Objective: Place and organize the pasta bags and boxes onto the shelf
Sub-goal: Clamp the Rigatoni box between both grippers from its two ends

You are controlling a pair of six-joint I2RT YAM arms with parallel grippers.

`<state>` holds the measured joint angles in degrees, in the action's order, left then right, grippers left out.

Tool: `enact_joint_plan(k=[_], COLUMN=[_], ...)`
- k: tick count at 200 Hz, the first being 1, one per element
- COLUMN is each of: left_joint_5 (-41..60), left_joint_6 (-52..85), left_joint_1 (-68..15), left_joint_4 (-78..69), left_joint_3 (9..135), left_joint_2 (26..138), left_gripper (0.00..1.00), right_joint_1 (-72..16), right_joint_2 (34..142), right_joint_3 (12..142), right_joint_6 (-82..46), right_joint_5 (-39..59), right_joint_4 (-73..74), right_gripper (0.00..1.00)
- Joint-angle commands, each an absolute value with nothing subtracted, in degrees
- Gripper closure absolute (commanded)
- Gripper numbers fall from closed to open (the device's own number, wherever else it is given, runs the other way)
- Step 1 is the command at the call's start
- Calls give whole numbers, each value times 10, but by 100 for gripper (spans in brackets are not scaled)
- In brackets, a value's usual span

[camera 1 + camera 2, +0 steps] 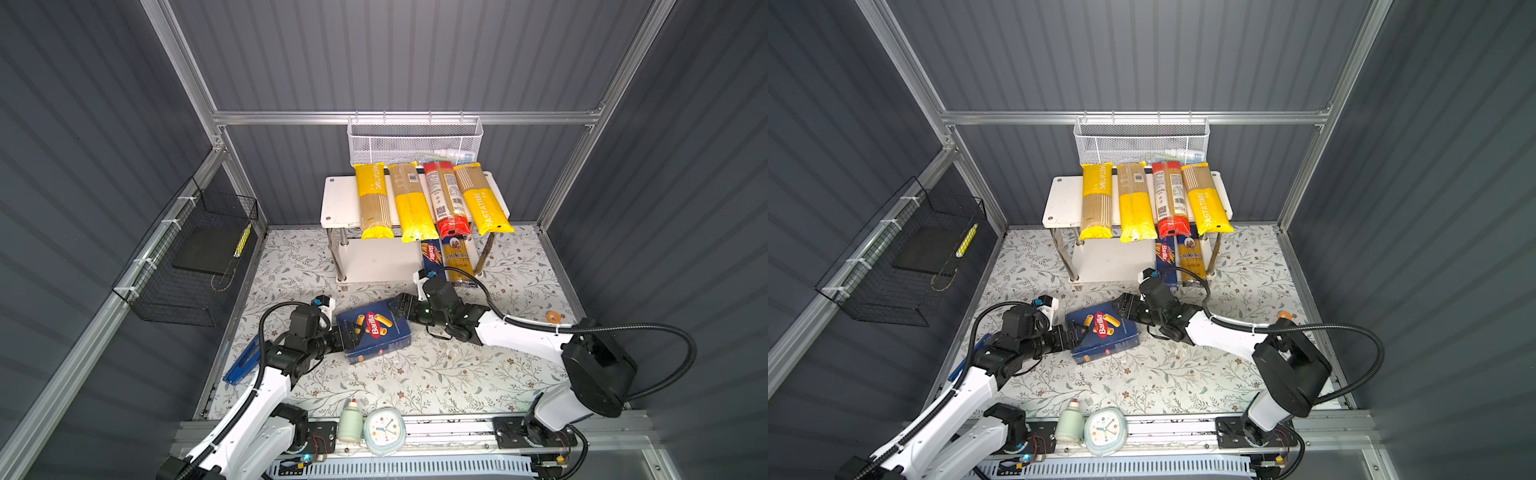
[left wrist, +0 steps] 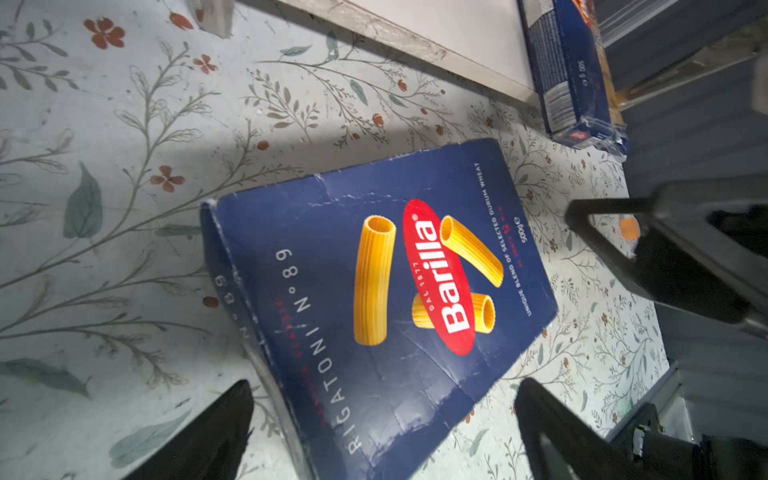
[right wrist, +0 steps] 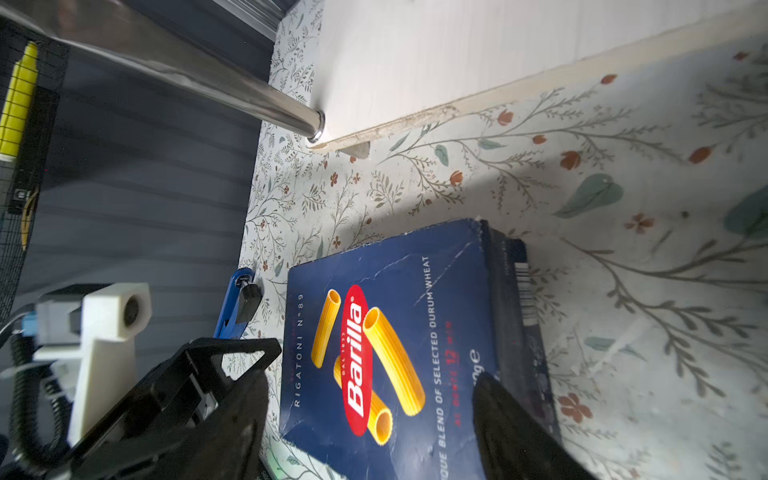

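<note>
On floral desk (image 1: 457, 374), finds rigatoni box (image 1: 376, 332) flat, unshelved. Notes left gripper (image 1: 351, 336), right gripper (image 1: 401, 308) open astride its ends. Likely next: clamp, lift onto shelf (image 1: 338, 203) lower tier.

The wide blue carton (image 2: 374, 299) carries a red oval reading "Barilla", with "DAL 1877" small beside the name. Along its face runs "RIGATONI N°89", and "N°89" repeats on its side panel. Near the opposite edge stand "UNIQUE BLEND OF SELECTED DURUM WHEAT", a red line with "12" in it, and "500g e". The narrow blue carton (image 1: 432, 254) shows "Barilla" in both top views and "500 g e" in the left wrist view. The golden-yellow bag (image 1: 456, 259) beside it reads "ankara". The leftmost yellow bag (image 1: 372, 199) and the rightmost yellow bag (image 1: 482, 199) each read "PASTATIME". The red bag (image 1: 448, 199) has a white label with a QR code and a barcode; its print is too small to read.
</note>
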<state>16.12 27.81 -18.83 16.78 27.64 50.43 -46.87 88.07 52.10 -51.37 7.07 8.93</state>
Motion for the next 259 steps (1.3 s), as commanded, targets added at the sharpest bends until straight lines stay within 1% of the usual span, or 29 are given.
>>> enact_joint_plan(k=[1, 19, 34, 50, 65, 88, 110, 132, 192, 203, 209, 259], left_joint_5=[136, 124, 109, 105, 122, 153, 144, 143, 184, 184, 203, 212], left_joint_6=[312, 323, 324, 325, 328, 333, 322, 318, 329, 323, 317, 306], left_joint_1=[-192, -192, -192, -192, -191, -191, -192, -192, -192, -193, -193, -193], left_joint_4=[183, 194, 208, 209, 183, 125, 142, 148, 82, 72, 69, 46], left_joint_3=[306, 316, 320, 314, 298, 268, 261, 254, 209, 201, 198, 185], left_joint_2=[539, 543, 531, 519, 516, 513, 506, 496, 478, 478, 479, 495], left_gripper=[1, 1, 1, 1, 1, 1, 1, 1, 1, 1, 1, 1], right_joint_1=[-469, -467, -461, -458, -457, -458, -458, -457, -455, -455, -455, -457], right_joint_2=[836, 810, 801, 798, 800, 814, 834, 859, 910, 919, 923, 940], right_joint_3=[502, 483, 470, 456, 445, 431, 427, 434, 447, 446, 446, 437], right_joint_6=[-474, -441, -416, -407, -397, -381, -370, -361, -359, -360, -361, -375], right_joint_5=[43, 34, 48, 61, 75, 94, 114, 125, 141, 147, 150, 161], right_joint_4=[32, 4, -3, 15, 41, 88, 123, 133, 161, 170, 174, 202], right_gripper=[22, 22, 21, 21, 21, 22, 22, 22, 22, 22, 22, 23])
